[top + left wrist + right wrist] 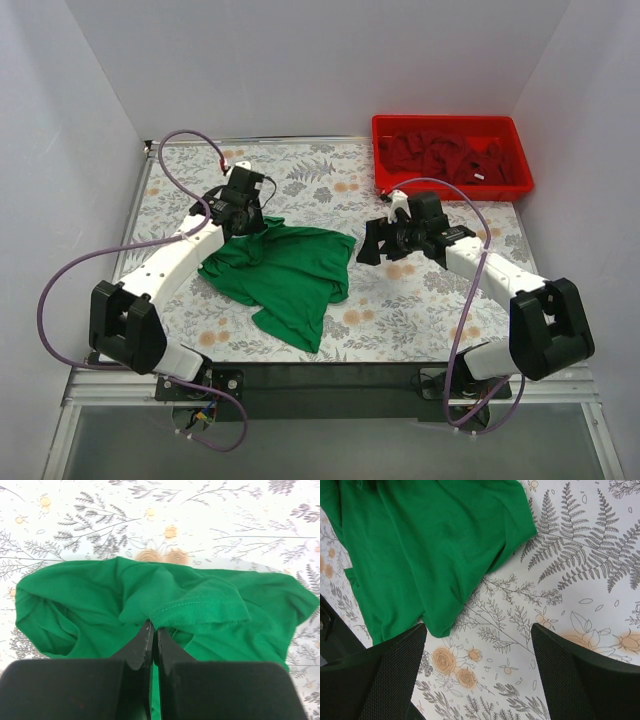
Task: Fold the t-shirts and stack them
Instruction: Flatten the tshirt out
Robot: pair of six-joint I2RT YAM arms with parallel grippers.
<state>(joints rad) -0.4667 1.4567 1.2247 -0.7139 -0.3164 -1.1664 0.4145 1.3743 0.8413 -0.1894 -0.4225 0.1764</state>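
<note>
Tee [90, 600] between jaws of left gripper [152, 628]

A bright green t-shirt [285, 270] lies rumpled on the table [400, 300] left of centre; dark red t-shirts [445, 155], seemingly several, sit heaped in the far-right red bin [455, 190].

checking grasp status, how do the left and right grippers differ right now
The left gripper is shut, pinching a fold of the green t-shirt; the right gripper is open and holds nothing. The left gripper sits at the shirt's far left corner; the right gripper is off its right side, over the floral table. Both are black two-finger grippers.
</note>
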